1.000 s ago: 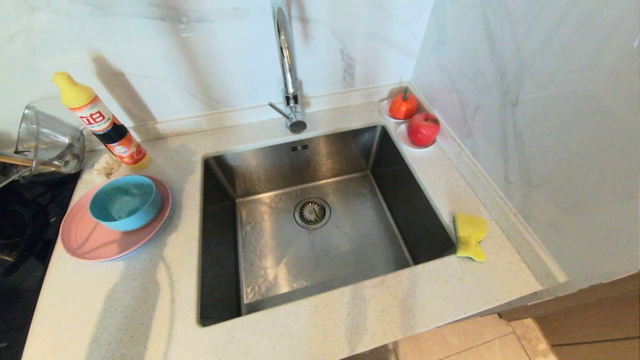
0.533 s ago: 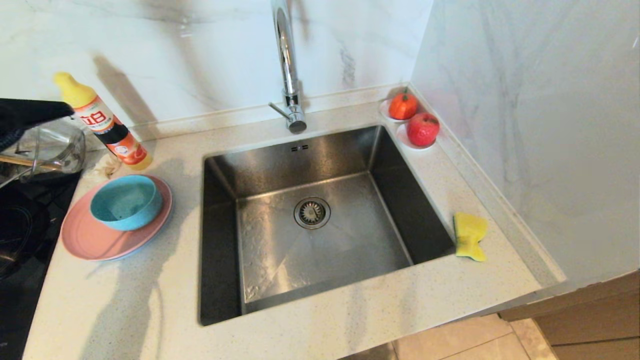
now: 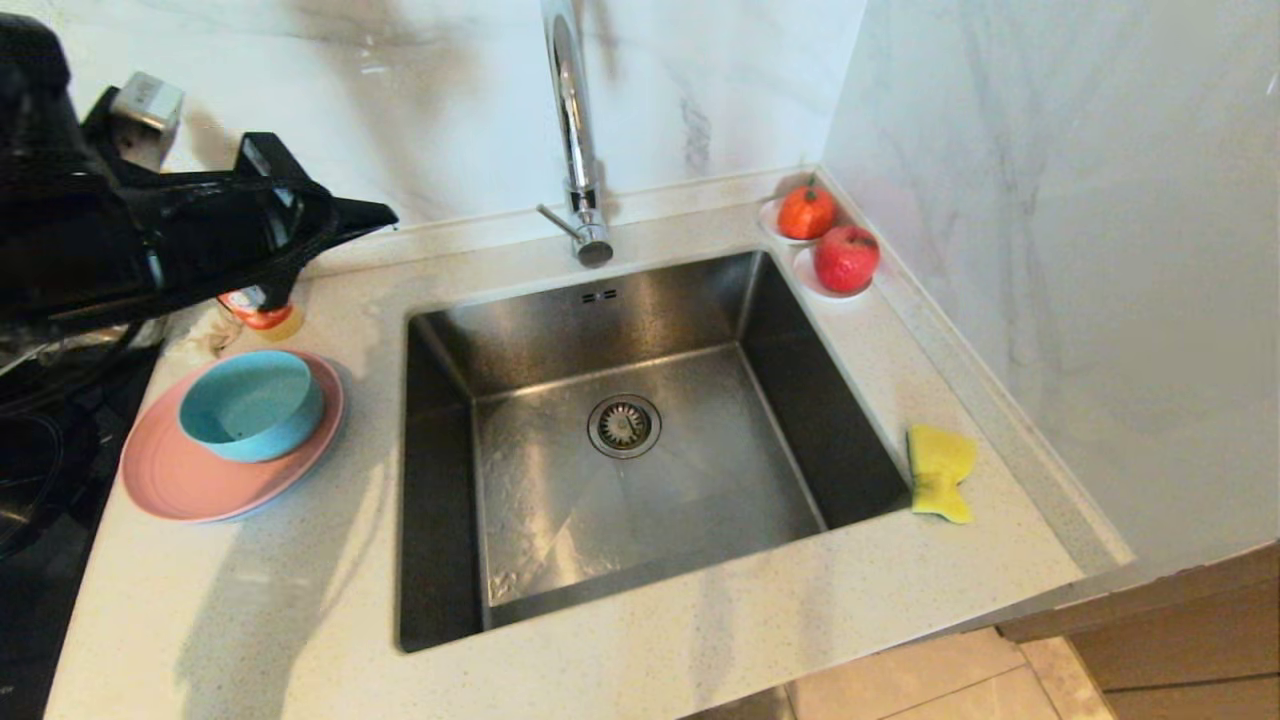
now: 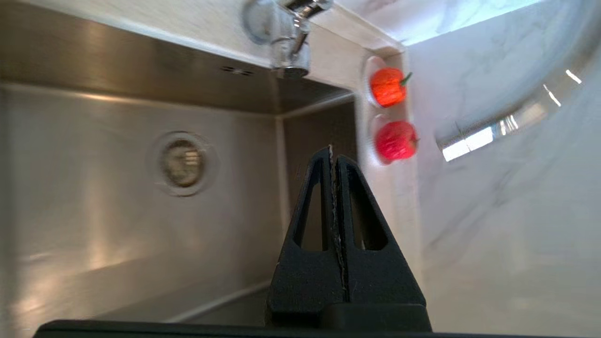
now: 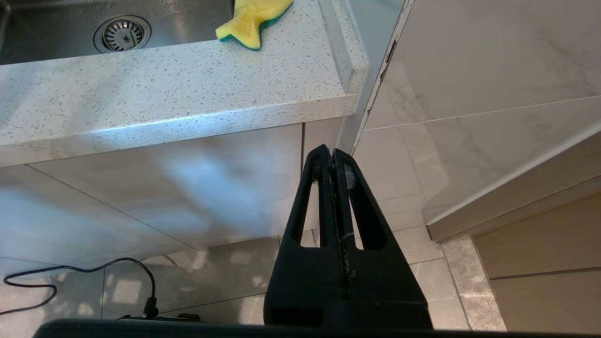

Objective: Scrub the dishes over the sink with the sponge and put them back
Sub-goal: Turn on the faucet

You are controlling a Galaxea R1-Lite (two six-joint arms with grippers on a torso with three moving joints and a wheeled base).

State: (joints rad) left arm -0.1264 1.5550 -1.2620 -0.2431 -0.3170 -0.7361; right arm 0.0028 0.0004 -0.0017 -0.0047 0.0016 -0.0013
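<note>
A teal-blue bowl sits on a pink plate on the counter left of the sink. A grey-blue rim shows under the pink plate. The yellow sponge lies on the counter right of the sink; its green underside shows on the sponge in the right wrist view. My left gripper is shut and empty, high above the counter's back left, behind the dishes, pointing towards the faucet. My left gripper looks over the basin. My right gripper is shut and empty, held higher than the counter, out past its front edge.
A detergent bottle stands behind the plates, mostly hidden by my left arm. An orange fruit and a red fruit sit on small dishes at the sink's back right corner. A black hob lies at far left. The marble wall stands close to the right.
My left arm has swung in from the left edge, over the jug and bottle, with its shut tips now reaching towards the faucet. The dishes and sponge have not moved.
</note>
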